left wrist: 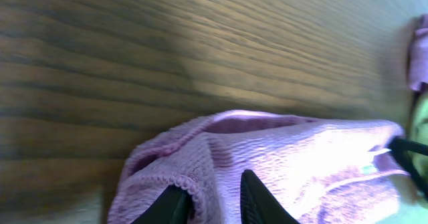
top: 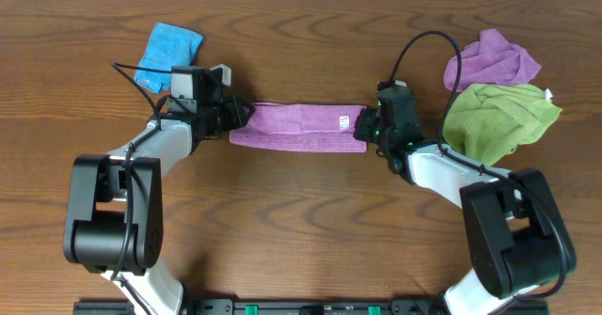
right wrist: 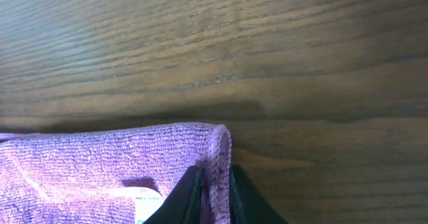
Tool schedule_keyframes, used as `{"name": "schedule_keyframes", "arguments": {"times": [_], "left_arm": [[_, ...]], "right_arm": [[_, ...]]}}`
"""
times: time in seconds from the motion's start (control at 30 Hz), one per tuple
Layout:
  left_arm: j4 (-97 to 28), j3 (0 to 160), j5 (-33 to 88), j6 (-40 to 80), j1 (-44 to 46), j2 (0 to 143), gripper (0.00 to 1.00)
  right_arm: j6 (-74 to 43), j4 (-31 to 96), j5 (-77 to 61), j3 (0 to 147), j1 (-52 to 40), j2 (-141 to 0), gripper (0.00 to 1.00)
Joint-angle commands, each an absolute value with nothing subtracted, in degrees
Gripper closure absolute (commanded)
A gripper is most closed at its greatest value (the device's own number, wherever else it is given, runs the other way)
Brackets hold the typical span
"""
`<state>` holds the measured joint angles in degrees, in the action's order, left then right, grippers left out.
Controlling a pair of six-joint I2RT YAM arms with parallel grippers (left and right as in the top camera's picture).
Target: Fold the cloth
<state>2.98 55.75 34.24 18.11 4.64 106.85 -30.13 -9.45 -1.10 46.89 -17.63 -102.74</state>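
Observation:
The purple cloth (top: 296,127) lies on the wooden table as a long narrow folded strip, with a white label (top: 344,121) near its right end. My left gripper (top: 235,118) is at the strip's left end. In the left wrist view its fingers (left wrist: 214,200) are shut on a bunched fold of the cloth (left wrist: 301,150). My right gripper (top: 367,132) is at the strip's right end. In the right wrist view its fingers (right wrist: 215,197) are parted around the hem at the corner of the cloth (right wrist: 100,164), low over the table.
A folded blue cloth (top: 167,50) lies at the back left. A crumpled purple cloth (top: 494,59) and a crumpled green cloth (top: 499,118) lie at the back right, close to my right arm. Its black cable arcs above them.

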Motion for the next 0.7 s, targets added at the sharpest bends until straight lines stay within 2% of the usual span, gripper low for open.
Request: {"name": "schedule_keyframes", "arguments": {"times": [0.0, 0.3, 0.67], "left_arm": [[3.44, 56.42, 38.68, 19.99, 4.47, 107.44, 0.76], [3.68, 59.11, 43.86, 24.6, 4.4, 107.33, 0.8], [0.27, 65.73, 45.08, 26.44, 4.4, 107.02, 0.79]], "right_arm": [[-29.8, -9.26, -2.44, 47.92, -16.97, -103.07, 0.85], [-30.15, -7.42, -3.44, 47.92, -17.43, -102.98, 0.87], [-30.15, -6.61, -3.46, 47.92, -17.72, -102.98, 0.89]]}}
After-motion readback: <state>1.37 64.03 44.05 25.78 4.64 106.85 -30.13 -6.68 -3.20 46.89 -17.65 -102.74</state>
